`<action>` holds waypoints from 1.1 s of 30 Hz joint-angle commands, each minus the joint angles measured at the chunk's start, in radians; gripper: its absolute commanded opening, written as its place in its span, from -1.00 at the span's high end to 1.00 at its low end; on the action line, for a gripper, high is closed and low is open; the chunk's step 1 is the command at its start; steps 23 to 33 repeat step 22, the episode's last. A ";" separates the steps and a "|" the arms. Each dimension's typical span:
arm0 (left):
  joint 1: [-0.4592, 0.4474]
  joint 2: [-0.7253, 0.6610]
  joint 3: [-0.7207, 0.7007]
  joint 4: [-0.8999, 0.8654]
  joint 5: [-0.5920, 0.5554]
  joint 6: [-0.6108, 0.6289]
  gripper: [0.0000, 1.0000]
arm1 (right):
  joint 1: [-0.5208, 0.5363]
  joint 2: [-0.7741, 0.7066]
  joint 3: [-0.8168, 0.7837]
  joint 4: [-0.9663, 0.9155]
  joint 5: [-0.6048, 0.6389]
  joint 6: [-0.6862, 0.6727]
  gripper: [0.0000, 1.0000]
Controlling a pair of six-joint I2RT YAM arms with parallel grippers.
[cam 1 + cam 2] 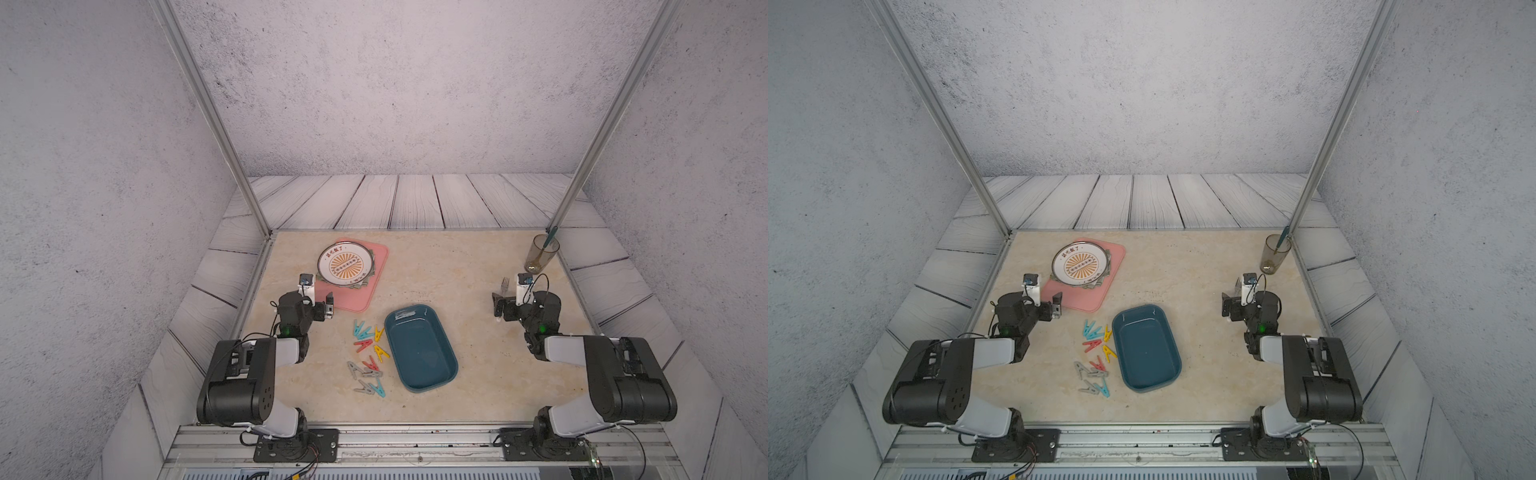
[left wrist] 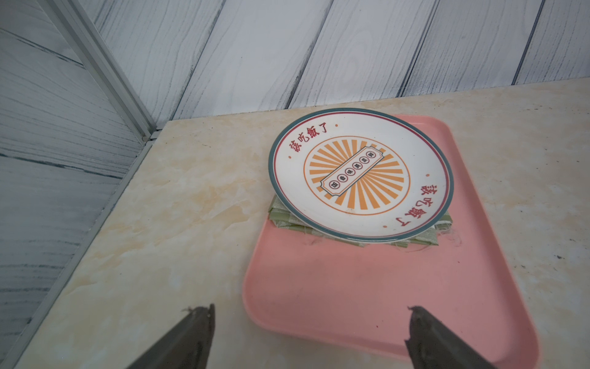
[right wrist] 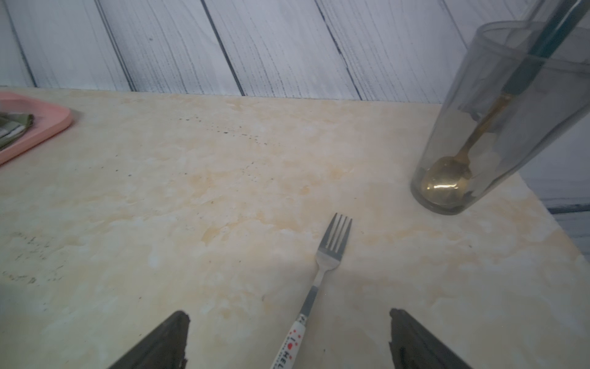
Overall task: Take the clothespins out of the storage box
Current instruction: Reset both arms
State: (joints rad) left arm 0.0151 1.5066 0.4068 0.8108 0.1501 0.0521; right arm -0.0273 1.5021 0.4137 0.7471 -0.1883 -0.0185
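Left fingers (image 2: 191, 338) and right fingers (image 3: 159, 345) spread wide, empty, well apart from clothespins (image 1: 365, 344) beside storage box (image 1: 419, 353).

L arm (image 1: 239, 386) & R arm (image 1: 627, 382): blk joints, white shells (image 1: 286, 348), green LEDs (image 1: 286, 331), dark jaws.

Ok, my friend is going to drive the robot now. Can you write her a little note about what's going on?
Left gripper: open, holding nothing, by the pink tray.
Right gripper: open, holding nothing, above the fork.
Clothespins: lying in a bunch on the table, beside the storage box, on the left arm's side.
Done: the box looks empty in both top views.
Left: probably nothing. Just check the pale glint at the box's far end.
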 commanded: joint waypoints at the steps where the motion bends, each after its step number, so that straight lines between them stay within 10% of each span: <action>1: -0.002 0.007 0.017 -0.005 -0.001 0.005 -0.97 | -0.001 0.018 0.022 0.001 0.017 0.012 -0.98; 33: 0.009 0.012 0.029 -0.023 0.026 -0.001 -0.97 | 0.000 0.024 0.051 -0.046 0.150 0.064 -0.98</action>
